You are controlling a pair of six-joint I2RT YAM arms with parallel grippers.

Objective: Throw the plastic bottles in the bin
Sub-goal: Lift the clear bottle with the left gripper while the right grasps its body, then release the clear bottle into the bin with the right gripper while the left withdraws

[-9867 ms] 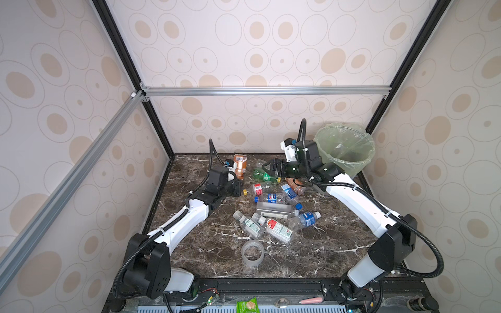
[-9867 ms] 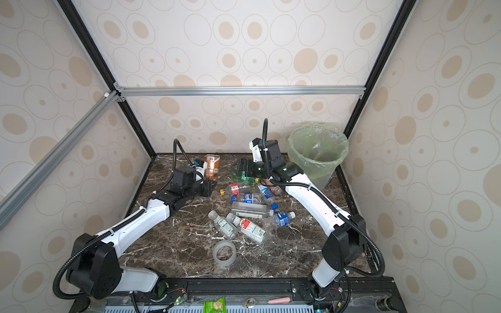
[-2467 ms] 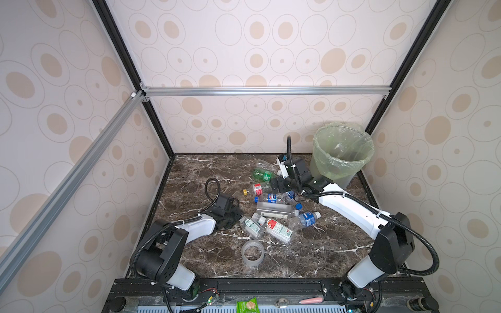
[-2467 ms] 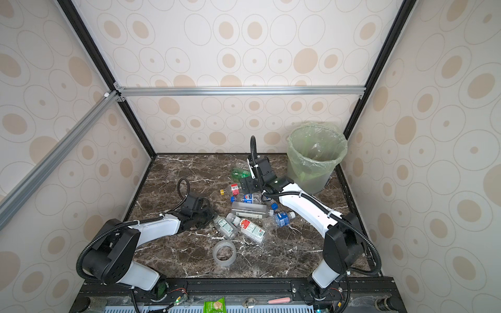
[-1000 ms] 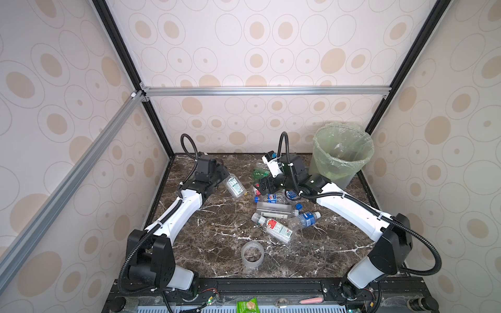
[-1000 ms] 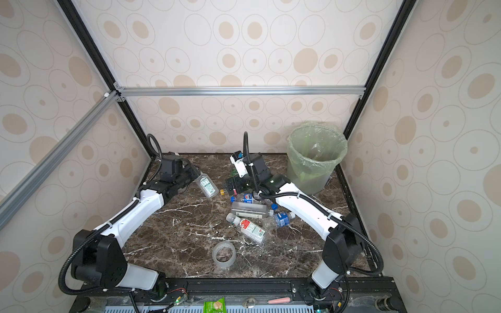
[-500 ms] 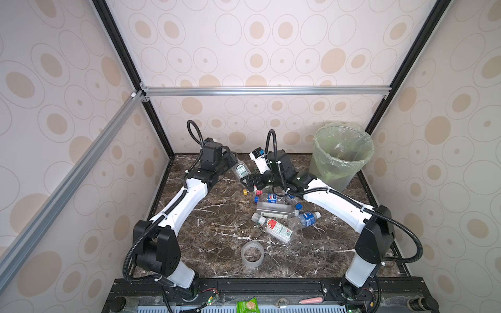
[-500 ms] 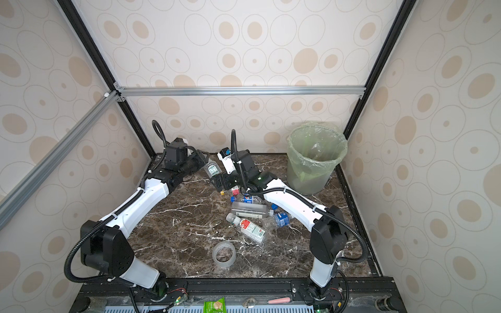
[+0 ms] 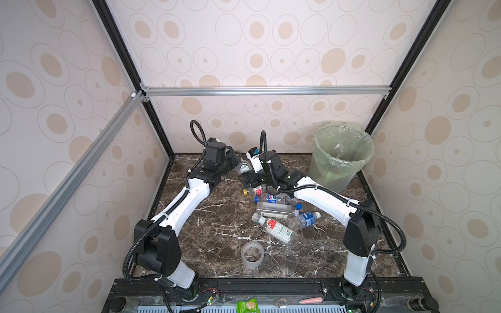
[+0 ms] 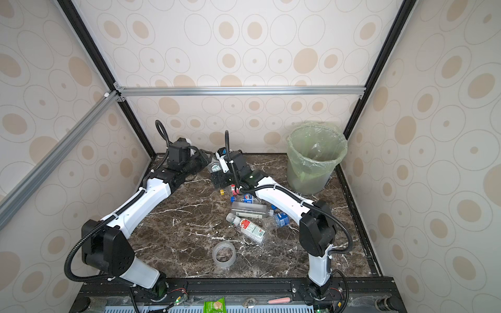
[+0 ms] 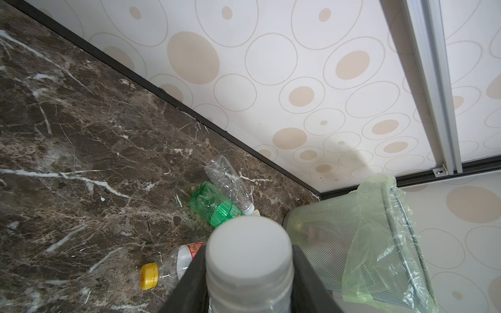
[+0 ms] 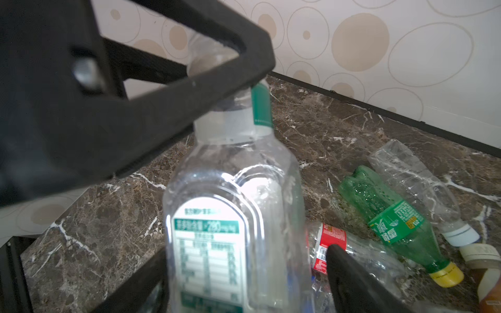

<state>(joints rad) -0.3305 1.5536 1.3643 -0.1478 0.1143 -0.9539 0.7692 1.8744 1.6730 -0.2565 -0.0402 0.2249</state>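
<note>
In the right wrist view, clearer than overhead: bottle between parted right fingers, neck in clamped left fingers.

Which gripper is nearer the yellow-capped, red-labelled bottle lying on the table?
Right. The right gripper hangs just behind the yellow-capped bottle; the left gripper is farther back and to the left, shut on the top of the clear bottle.

Cream walls patterned with beige ovals enclose a dark brown marble floor. One aluminium bar spans at twelve o'clock, and a second bar slants at nine o'clock.
</note>
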